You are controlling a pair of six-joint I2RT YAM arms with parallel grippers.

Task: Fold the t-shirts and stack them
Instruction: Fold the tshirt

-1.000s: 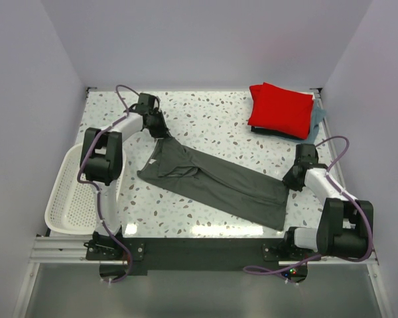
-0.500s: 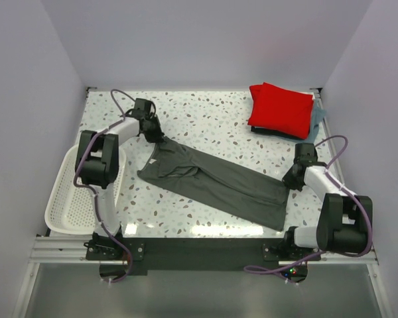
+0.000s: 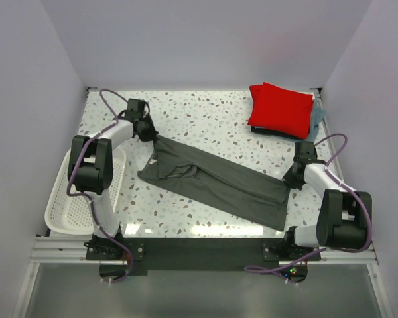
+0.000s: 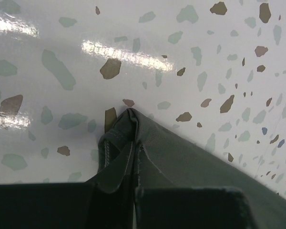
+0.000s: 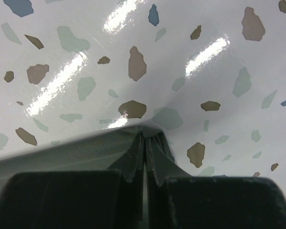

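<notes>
The dark grey t-shirt [image 3: 219, 182] lies stretched in a long folded strip slantwise across the speckled table [image 3: 212, 109], seen from the top camera, running from the far left toward the near right. The left claw [image 3: 152, 135] is clamped on its far-left corner, and the right claw [image 3: 290, 180] is clamped on its near-right end. At the far right corner the red t-shirt [image 3: 282, 109] sits folded on top of the light blue-grey t-shirt [image 3: 320, 116], whose edge peeks out to the right. A white basket [image 3: 61, 202] rests at the table's left edge, beside the left arm.

In the left wrist view, the left claw [image 4: 134, 190] has its fingers [image 4: 43, 206] pressed together on a bunched, hemmed corner of the grey shirt [image 4: 181, 162], which rises to a point against the glossy table [image 4: 133, 47].

In the right wrist view, the right claw [image 5: 144, 177] is likewise pinched tight on a fold of the grey shirt [image 5: 76, 150], the cloth pulled taut off to the left over the table [image 5: 133, 38].
</notes>
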